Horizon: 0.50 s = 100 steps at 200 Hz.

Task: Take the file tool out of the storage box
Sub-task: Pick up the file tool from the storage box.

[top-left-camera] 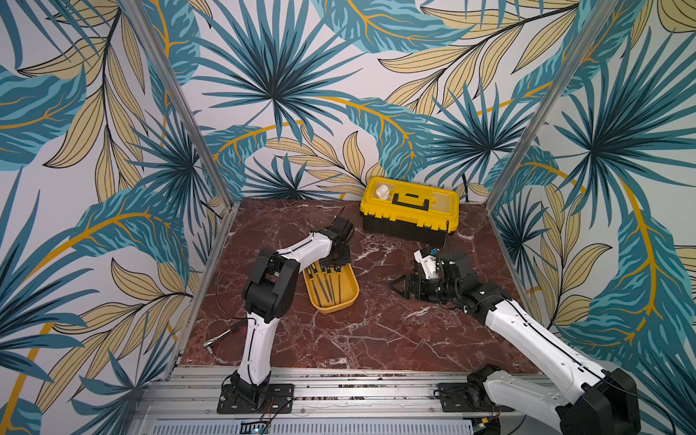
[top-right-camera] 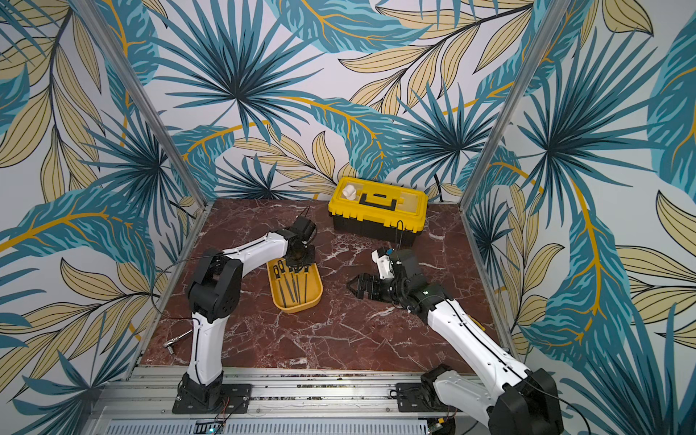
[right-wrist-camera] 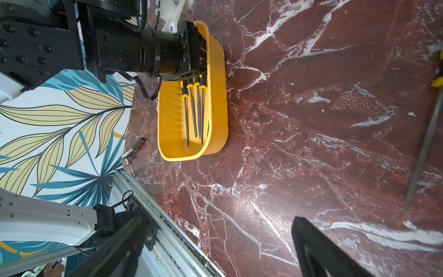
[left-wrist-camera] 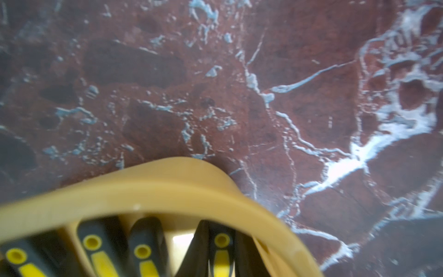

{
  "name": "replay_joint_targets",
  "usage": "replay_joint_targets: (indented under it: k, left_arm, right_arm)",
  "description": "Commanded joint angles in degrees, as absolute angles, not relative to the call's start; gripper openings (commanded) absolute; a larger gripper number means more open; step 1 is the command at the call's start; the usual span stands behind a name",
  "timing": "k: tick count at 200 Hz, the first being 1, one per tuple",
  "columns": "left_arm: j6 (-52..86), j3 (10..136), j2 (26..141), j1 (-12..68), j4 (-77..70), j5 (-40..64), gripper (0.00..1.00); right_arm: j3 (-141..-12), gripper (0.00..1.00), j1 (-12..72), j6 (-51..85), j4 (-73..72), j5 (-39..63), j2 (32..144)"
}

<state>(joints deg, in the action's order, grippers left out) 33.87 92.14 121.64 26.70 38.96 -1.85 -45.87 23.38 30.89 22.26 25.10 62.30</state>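
As left fingers (right-wrist-camera: 202,62) seemingly pinch a file (left-wrist-camera: 221,242), right fingers (right-wrist-camera: 316,249) gape.

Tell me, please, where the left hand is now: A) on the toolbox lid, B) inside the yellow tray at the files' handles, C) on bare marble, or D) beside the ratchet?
B: the left hand sits inside the storage box, closed around one file tool at its handle.

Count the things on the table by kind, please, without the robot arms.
Files: 6, five in the storage box, one loose file on the table
Storage box: 1
Toolbox: 1
Ratchet wrench: 1
White piece on the toolbox: 1
Total: 10
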Motion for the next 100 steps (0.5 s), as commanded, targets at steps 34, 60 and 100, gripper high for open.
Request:
replay_joint_targets:
  k: [34,60,100]
  left_arm:
    - [33.60,87.06,109.67,26.00,34.00,7.01,0.13]
    - [35.23,84.63,105.45,26.01,32.27,11.01,0.13]
    - [40.25,80.59,100.23,26.43,28.11,17.44,0.13]
  right_arm:
    - [-45.65,0.94,25.20,31.60,21.92,25.30,61.40]
    - [-46.38,0.85,26.63,32.99,19.81,26.24,62.80]
    - [-49.24,0.65,30.39,34.09,17.29,25.18,67.48]
